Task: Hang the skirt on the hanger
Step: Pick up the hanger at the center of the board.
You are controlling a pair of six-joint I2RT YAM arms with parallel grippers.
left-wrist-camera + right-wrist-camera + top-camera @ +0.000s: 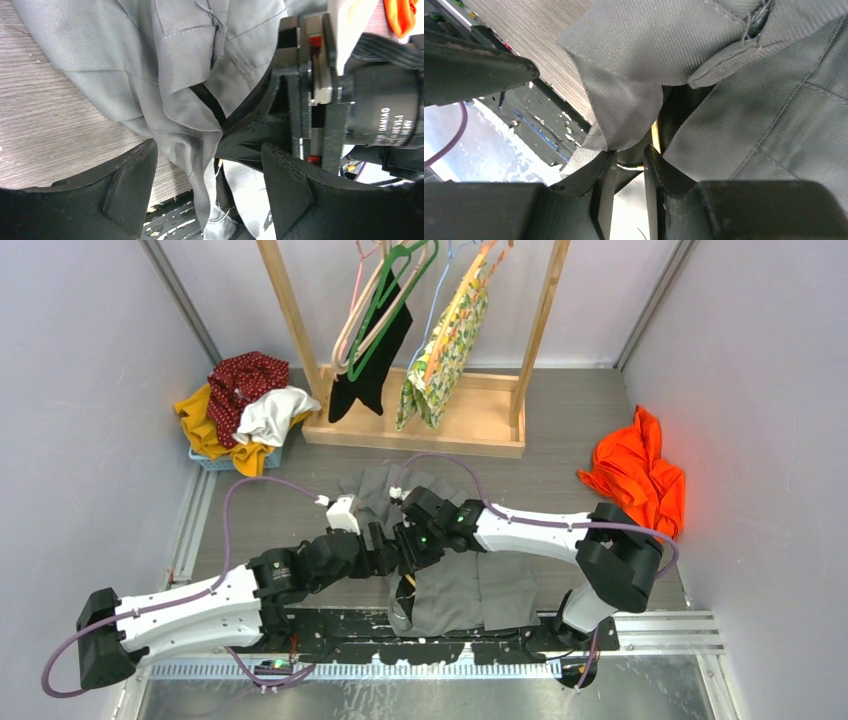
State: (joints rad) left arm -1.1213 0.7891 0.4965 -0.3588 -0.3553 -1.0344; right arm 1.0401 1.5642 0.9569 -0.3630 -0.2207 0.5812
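The grey skirt (470, 590) lies crumpled on the table's near middle, between both grippers. My left gripper (385, 552) is open, and a hanging fold of the skirt (190, 110) sits between its spread fingers (130, 190) without being pinched. My right gripper (412, 545) faces it and is nearly closed (630, 162) on a thin metal wire of the hanger (630, 167). The hanger's yellow bar (655, 136) runs up under the skirt cloth (744, 115). Most of the hanger is hidden by the skirt. A small tan piece of the hanger (406, 585) shows in the top view.
A wooden rack (420, 430) stands at the back with hangers, a black garment (370, 360) and a floral garment (445, 350). A basket of clothes (240, 410) is at the back left. An orange cloth (635, 475) lies at the right. A black base strip (420, 645) lines the near edge.
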